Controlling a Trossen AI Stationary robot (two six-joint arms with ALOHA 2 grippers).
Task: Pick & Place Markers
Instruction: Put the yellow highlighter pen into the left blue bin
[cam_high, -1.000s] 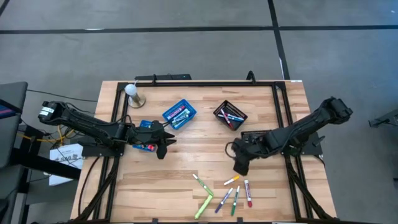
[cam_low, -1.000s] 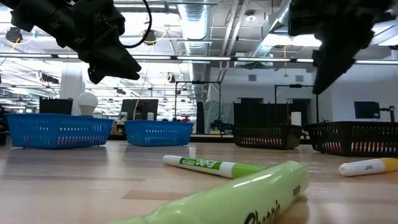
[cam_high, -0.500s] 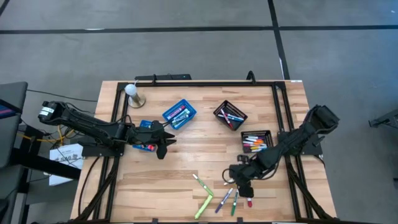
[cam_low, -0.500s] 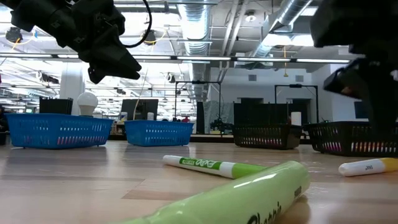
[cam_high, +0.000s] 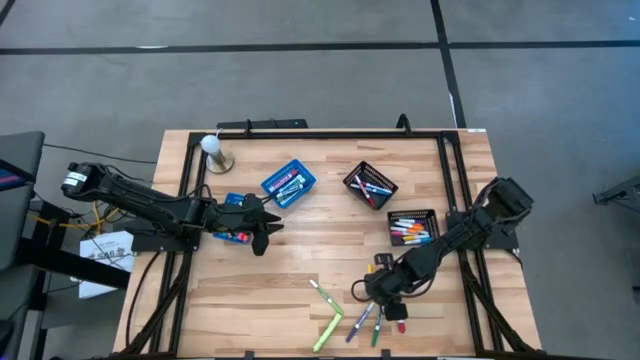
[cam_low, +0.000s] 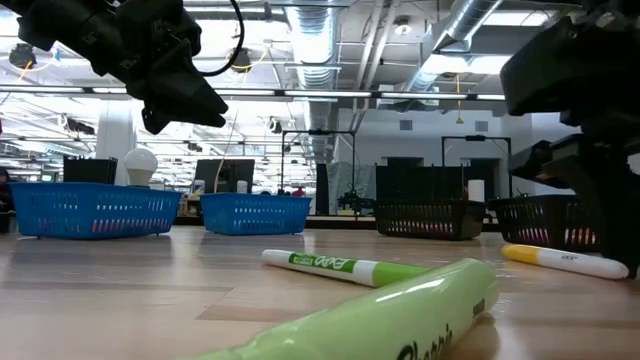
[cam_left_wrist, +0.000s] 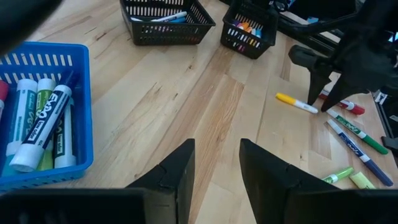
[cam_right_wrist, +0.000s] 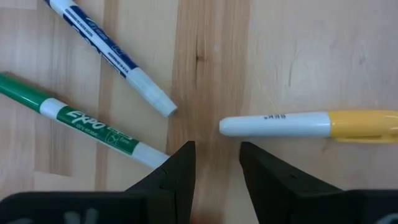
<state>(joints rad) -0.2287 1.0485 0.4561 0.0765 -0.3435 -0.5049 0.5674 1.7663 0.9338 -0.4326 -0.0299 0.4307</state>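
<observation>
The pale, light-brown striped wooden table (cam_high: 300, 260) carries a white marker with a yellow cap (cam_right_wrist: 298, 124), a white marker with blue lettering (cam_right_wrist: 109, 55) and a white marker with a green band (cam_right_wrist: 81, 118). Two blue plastic baskets (cam_high: 289, 183) and two black mesh baskets (cam_high: 369, 185) hold multicoloured markers.

A fat light-green marker (cam_low: 400, 320) lies closest, touching a thinner white and green marker (cam_low: 335, 267) behind it on the wooden table (cam_low: 120, 290). To the right rests a yellow and white marker (cam_low: 565, 261), beside a dark arm that may be the right one. Two blue baskets (cam_low: 90, 209) and two black mesh baskets (cam_low: 430, 218) line the far edge.
</observation>
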